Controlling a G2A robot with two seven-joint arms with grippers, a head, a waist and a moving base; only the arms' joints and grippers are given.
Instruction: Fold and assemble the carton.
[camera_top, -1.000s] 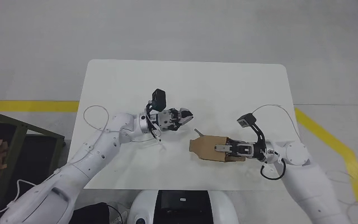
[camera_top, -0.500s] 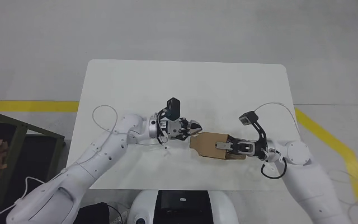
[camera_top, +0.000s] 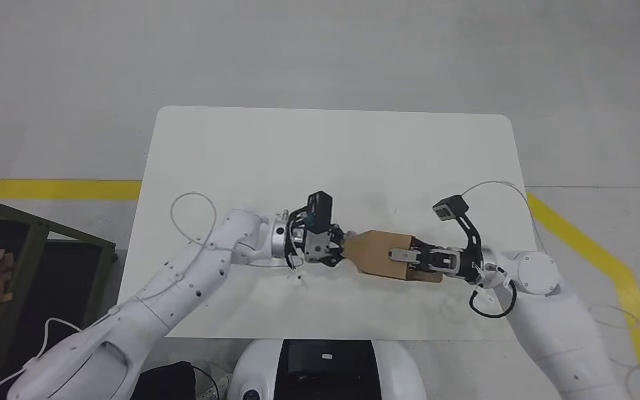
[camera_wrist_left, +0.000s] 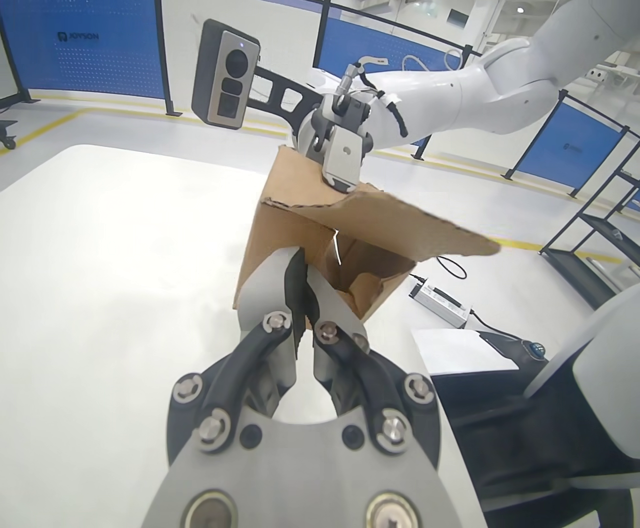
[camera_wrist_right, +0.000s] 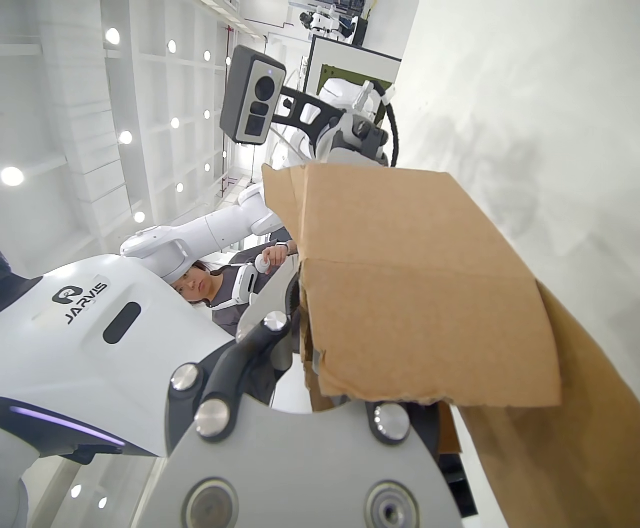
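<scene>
Since a second ago the left gripper (camera_top: 337, 247) has travelled from near the table's middle toward 4 o'clock. Its fingers were then slightly open and well apart from the carton (camera_top: 382, 252). Now they are pressed together, pinching the edge of a side wall at the carton's open 9 o'clock end. The carton has barely shifted. The right gripper (camera_top: 402, 257) stays clamped at its 3 o'clock end, with one finger lying on the top panel.

The right gripper's other finger is hidden by the cardboard, and the right wrist view shows a brown panel covering it too. Whether the carton's underside touches the table cannot be told. In the left wrist view a top flap (camera_wrist_left: 415, 225) juts out over the opening, and the inside is dark and hard to make out.

The table (camera_top: 400, 150) is plain white. The carton is held at about 4 o'clock from its middle, close to the front edge. Around the table is grey floor (camera_top: 300, 50), with yellow tape (camera_top: 60, 188) at 9 o'clock and another strip at 3 o'clock. A dark rack (camera_top: 30, 270) stands at 8 o'clock. Blue barriers (camera_wrist_left: 75, 45) line the far side of the room.
</scene>
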